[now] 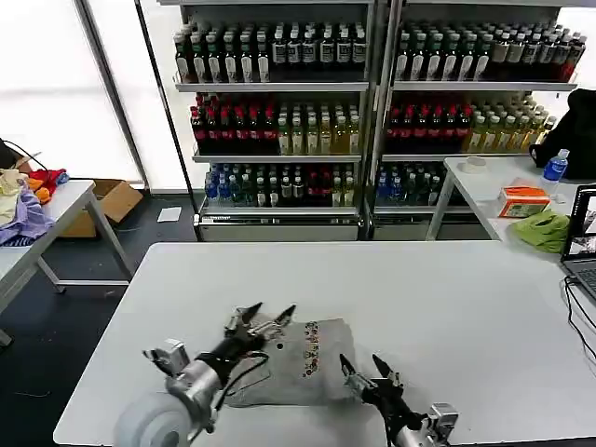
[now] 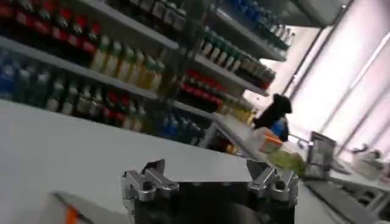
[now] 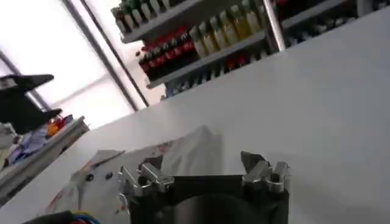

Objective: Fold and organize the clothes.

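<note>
A light grey shirt (image 1: 296, 371) lies folded into a small rectangle near the front edge of the white table (image 1: 447, 298), its multicoloured print (image 1: 311, 348) facing up. My left gripper (image 1: 268, 315) hovers open over the shirt's far left corner, nothing between its fingers. My right gripper (image 1: 363, 365) stands open at the shirt's near right edge, also holding nothing. In the right wrist view the shirt (image 3: 173, 155) lies just beyond the open right gripper (image 3: 204, 169). The left wrist view has the open left gripper (image 2: 207, 175) over bare table.
Bottle shelves (image 1: 279, 112) line the back. A side table at left holds a lilac, red and orange cloth heap (image 1: 26, 200), with a cardboard box (image 1: 110, 200) behind. The right table carries a lime-green cloth (image 1: 542, 229), an orange box (image 1: 521, 200), a water bottle (image 1: 555, 168) and a laptop (image 1: 583, 244).
</note>
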Robot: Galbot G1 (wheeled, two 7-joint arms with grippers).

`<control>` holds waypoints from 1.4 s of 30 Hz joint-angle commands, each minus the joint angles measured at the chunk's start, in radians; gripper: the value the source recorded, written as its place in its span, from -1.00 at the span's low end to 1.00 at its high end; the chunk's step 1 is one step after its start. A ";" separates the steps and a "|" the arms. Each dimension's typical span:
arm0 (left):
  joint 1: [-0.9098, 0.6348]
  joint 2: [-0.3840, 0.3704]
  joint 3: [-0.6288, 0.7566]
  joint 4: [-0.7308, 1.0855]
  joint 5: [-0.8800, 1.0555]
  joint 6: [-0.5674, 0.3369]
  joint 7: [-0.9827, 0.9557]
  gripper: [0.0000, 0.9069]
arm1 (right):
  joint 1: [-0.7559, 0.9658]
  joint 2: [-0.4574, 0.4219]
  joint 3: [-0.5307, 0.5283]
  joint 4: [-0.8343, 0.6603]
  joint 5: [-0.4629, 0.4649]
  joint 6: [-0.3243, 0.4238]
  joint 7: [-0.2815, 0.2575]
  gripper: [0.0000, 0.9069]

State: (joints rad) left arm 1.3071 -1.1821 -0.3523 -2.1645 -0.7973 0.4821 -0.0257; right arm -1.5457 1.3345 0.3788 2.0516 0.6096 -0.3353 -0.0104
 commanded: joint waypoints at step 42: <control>0.228 -0.067 -0.498 -0.233 0.089 -0.011 0.014 1.00 | 0.051 -0.188 0.282 0.129 0.034 -0.161 0.078 1.00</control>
State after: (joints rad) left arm 1.5131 -1.2407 -0.8201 -2.3346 -0.6960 0.4670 -0.0104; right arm -1.4832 1.1712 0.5656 2.0880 0.6661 -0.5078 0.0449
